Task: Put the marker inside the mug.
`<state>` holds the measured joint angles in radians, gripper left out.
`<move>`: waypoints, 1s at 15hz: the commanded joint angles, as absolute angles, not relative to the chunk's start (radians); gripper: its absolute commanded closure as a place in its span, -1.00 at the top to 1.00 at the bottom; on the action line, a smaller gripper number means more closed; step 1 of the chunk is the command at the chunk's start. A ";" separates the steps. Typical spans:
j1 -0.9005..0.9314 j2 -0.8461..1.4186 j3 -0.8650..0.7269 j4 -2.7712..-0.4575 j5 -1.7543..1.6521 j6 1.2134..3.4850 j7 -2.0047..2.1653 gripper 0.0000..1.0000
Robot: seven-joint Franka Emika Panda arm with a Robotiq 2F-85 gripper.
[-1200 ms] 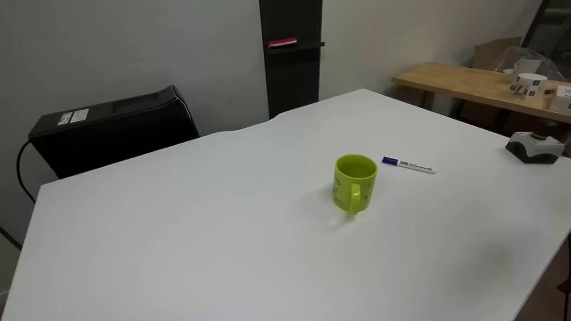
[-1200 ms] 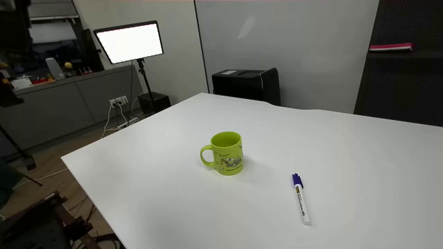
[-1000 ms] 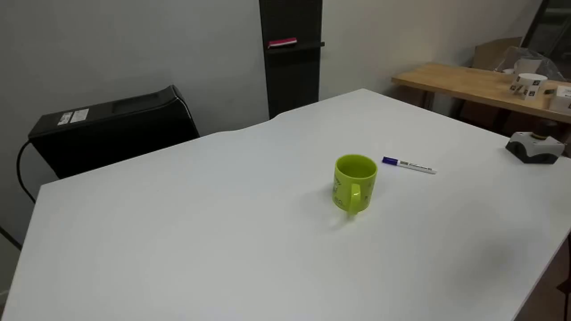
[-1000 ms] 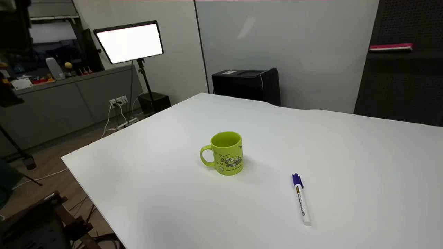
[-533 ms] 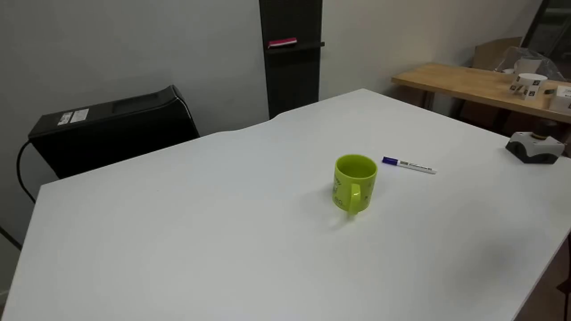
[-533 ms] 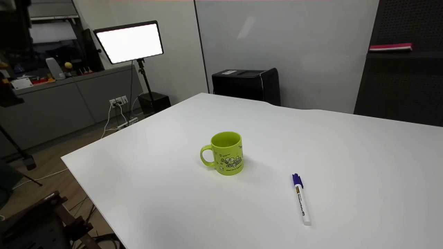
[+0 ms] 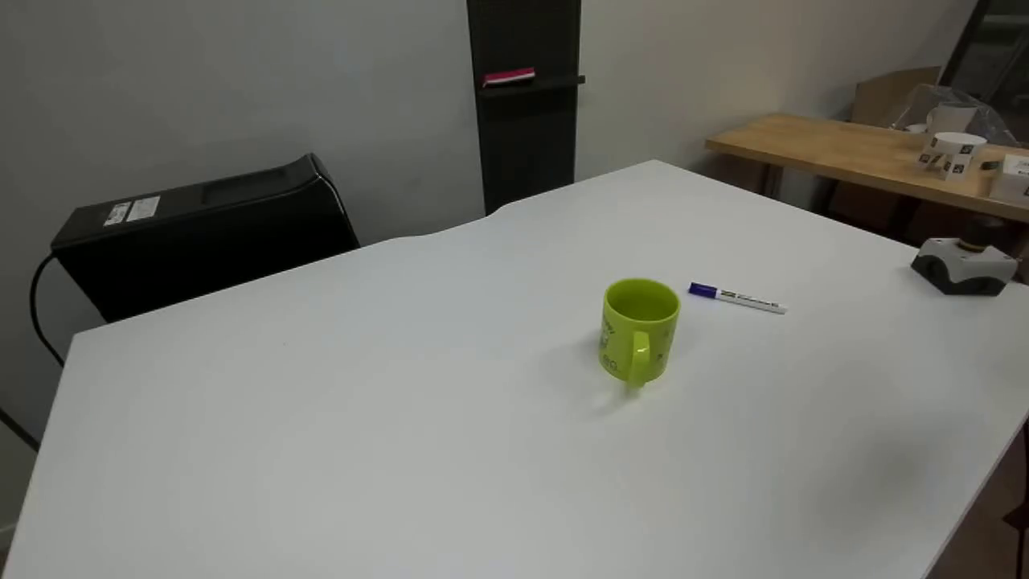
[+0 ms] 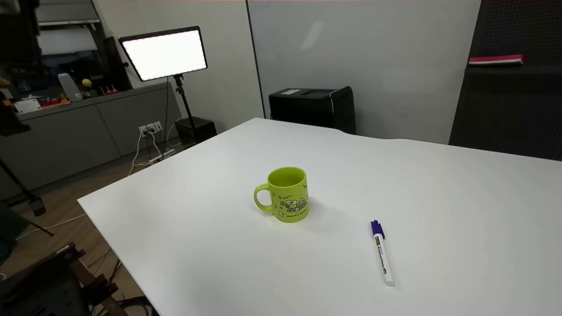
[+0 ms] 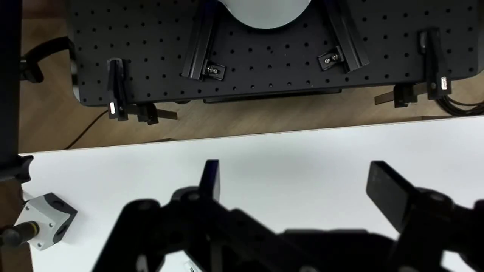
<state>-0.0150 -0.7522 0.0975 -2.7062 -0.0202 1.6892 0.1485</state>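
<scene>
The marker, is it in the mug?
No, in both exterior views the marker lies flat on the table, apart from the mug.

The mug (image 8: 288, 198) is smooth and shiny, like china. The marker (image 8: 383, 256) and the button box (image 9: 47, 217) look like smooth plastic. The white table (image 7: 321, 418) is smooth, with a soft shine. The side table (image 7: 828, 151) and the floor (image 9: 257, 115) look like wood. The big black box (image 7: 217, 233) looks like hard plastic, a bit shiny. The bag (image 7: 991, 121) looks like thin, clear plastic. The gripper (image 9: 297, 183) has pads (image 9: 386, 196) that look dull and smooth. The black plate (image 9: 261, 56) is dull and dotted with holes, and the little screws (image 9: 327, 60) are shiny metal.
</scene>
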 commanded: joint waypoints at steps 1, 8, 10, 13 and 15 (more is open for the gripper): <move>-0.007 -0.751 0.090 -2.704 -0.024 1.686 0.153 1.00; -0.001 -0.704 0.074 -2.715 -0.031 1.749 0.102 1.00; -0.002 -0.676 0.059 -2.715 -0.036 1.793 0.060 1.00; -0.004 -0.614 0.020 -2.702 -0.042 1.846 -0.026 1.00; -0.005 -0.567 -0.009 -2.689 -0.048 1.868 -0.100 1.00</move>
